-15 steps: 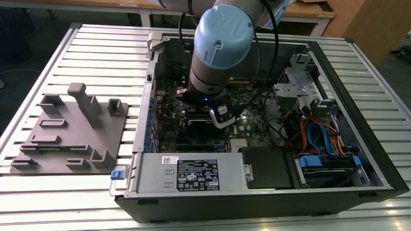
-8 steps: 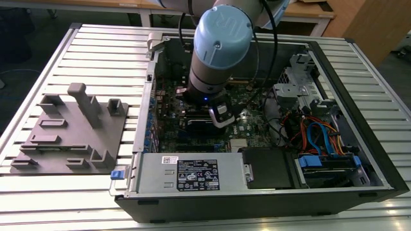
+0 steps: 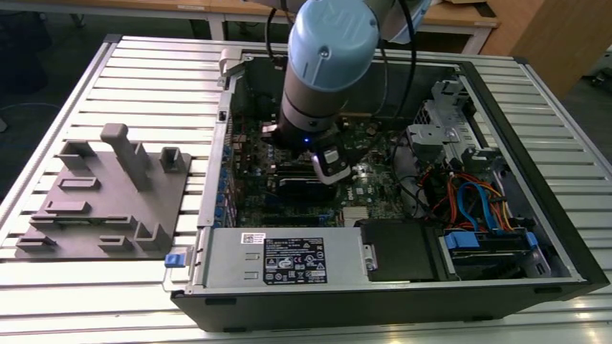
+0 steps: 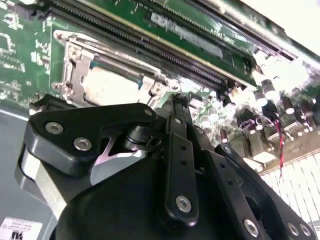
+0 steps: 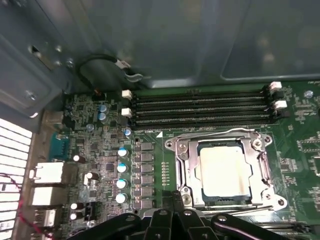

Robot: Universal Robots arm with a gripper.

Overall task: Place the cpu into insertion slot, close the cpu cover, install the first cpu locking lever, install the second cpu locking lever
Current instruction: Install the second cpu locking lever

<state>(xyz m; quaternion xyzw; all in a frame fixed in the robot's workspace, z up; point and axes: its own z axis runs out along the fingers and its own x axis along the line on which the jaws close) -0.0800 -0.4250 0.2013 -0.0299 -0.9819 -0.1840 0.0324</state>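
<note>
You can see the cpu (image 5: 225,172) already sits in the insertion slot (image 5: 186,172) with the cpu cover (image 5: 261,160) down; gripper (image 4: 172,107) fingers together, holding nothing visible

Dull silvery square metal cpu (image 5: 224,171), pale w/ faint cream cast, sits in dark-centred insertion slot (image 5: 225,199); thin shiny silver metal frame cpu cover (image 5: 260,165) round it. Green circuit board (image 5: 300,150) w/ fine pale traces, long black memory slots (image 5: 200,107) w/ white end clips, row of blue-topped silver capacitors (image 5: 121,175). Matte black jointed pincer (image 4: 172,150) w/ silver screw heads. Light-blue & dark grey robot arm (image 3: 325,64). Black computer case (image 3: 535,143), blue/orange cables (image 3: 474,201) inside. Flat grey moulded fixture plate (image 3: 96,208) on ribbed pale silver bench (image 3: 143,79).
</note>
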